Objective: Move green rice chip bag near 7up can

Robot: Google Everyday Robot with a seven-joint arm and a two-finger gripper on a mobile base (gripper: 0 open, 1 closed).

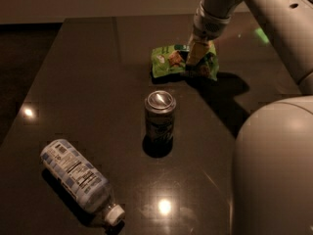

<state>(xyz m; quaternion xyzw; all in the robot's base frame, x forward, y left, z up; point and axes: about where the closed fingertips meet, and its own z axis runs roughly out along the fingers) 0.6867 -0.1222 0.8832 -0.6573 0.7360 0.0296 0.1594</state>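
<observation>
Gripper [195, 58] reaches down at the far side of the dark glossy table [88, 72], its tan fingers drawn together and pinching the crinkly bright-green rice chip bag [165, 62] right of its middle. The bag lies beyond the silver-topped, dark-green 7up can [160, 116], near but apart. A clear plastic bottle [78, 177] lies front-left.

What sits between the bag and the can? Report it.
Nothing visible. The gripper is down on the bag at the far side, and only bare table lies between bag and can. The bottle lies near left, off that path.
</observation>
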